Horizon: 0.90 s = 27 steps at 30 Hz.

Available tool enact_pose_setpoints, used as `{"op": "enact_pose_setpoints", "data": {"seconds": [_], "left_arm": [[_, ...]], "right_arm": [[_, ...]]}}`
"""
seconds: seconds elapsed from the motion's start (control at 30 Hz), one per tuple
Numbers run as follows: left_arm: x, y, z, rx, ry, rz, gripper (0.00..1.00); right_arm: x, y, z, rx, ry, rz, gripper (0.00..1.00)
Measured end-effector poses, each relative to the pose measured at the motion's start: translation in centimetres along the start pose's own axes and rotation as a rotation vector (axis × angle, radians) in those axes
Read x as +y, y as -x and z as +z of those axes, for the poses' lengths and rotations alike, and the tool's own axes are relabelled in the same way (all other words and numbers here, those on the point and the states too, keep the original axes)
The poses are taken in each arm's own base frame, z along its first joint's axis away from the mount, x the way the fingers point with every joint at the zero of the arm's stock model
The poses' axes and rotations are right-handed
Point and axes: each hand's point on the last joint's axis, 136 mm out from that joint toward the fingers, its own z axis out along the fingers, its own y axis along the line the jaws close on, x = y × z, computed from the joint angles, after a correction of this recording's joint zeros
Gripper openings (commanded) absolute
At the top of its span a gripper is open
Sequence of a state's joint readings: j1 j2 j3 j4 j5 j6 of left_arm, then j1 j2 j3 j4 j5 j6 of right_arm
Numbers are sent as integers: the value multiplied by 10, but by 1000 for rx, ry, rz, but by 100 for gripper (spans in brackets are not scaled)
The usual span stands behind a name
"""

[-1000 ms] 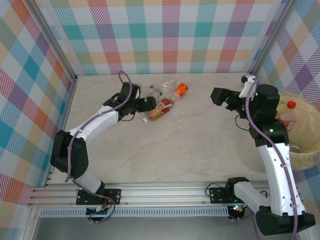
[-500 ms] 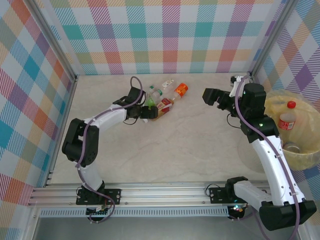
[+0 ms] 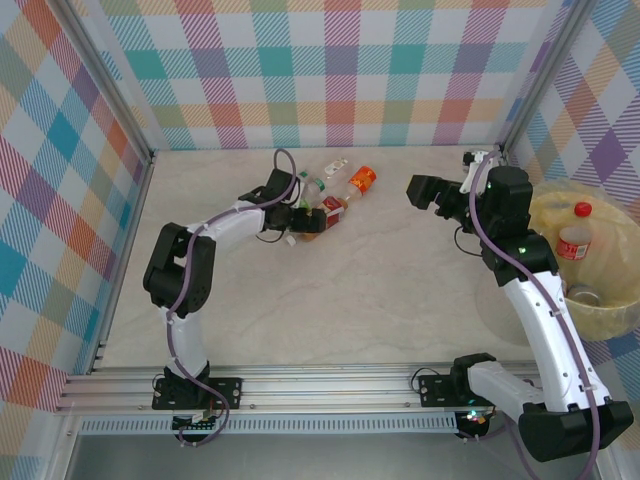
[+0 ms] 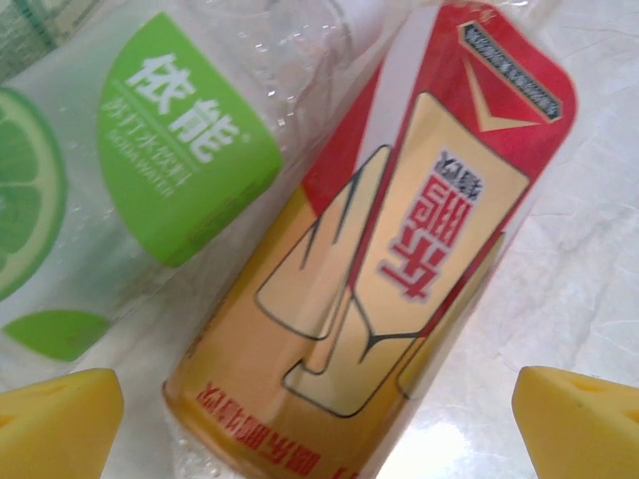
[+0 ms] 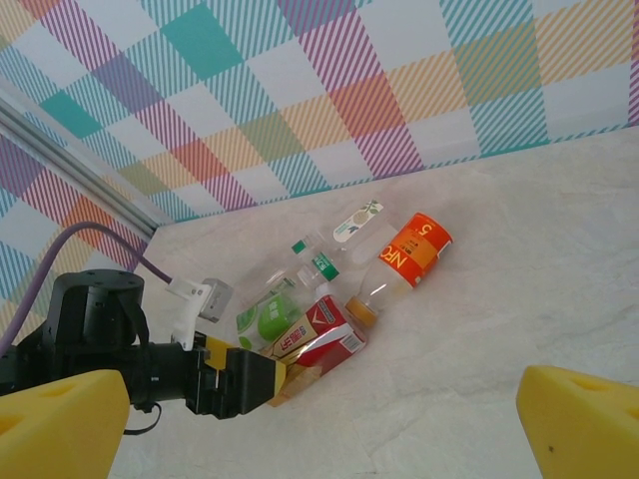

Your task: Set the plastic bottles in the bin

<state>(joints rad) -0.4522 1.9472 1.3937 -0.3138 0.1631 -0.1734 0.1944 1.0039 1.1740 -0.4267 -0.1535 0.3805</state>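
Left end effector spread wide, red-label bottle between its tips, far side of table. Green-label bottle touches it, so closing may pinch both or squirt one out. Right end effector spread, empty. Bin at far right.

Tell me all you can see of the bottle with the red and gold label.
The red-and-gold bottle is clear plastic and looks empty, its shiny label printed with Chinese characters. It lies on its side on the marble-look table, against the green-labelled bottle. The left gripper straddles it, jaws open.
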Motion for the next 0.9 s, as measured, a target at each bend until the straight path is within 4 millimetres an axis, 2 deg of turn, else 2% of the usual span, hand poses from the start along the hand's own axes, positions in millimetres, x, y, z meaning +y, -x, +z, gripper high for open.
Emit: {"op": "enact_pose_setpoints", "data": {"seconds": [0.3,0.5,0.63,0.73,0.9], "left_arm": [[-33,-11,2,25,-67,82,100],[-20,-6,5,13,28,110,100],[-11,0,17,6,102,153,100],[-13,-1,29,18,119,187,98],[-14,-15,41,59,139,229,96]], "right_arm": [[-2,1,0,-5,-13,-4,100],[-2,0,0,-4,-13,-3,100],[-3,1,0,-8,-20,-3,100],[-4,2,-2,-15,-26,-5,100],[-4,3,-4,-23,-30,-6,100]]}}
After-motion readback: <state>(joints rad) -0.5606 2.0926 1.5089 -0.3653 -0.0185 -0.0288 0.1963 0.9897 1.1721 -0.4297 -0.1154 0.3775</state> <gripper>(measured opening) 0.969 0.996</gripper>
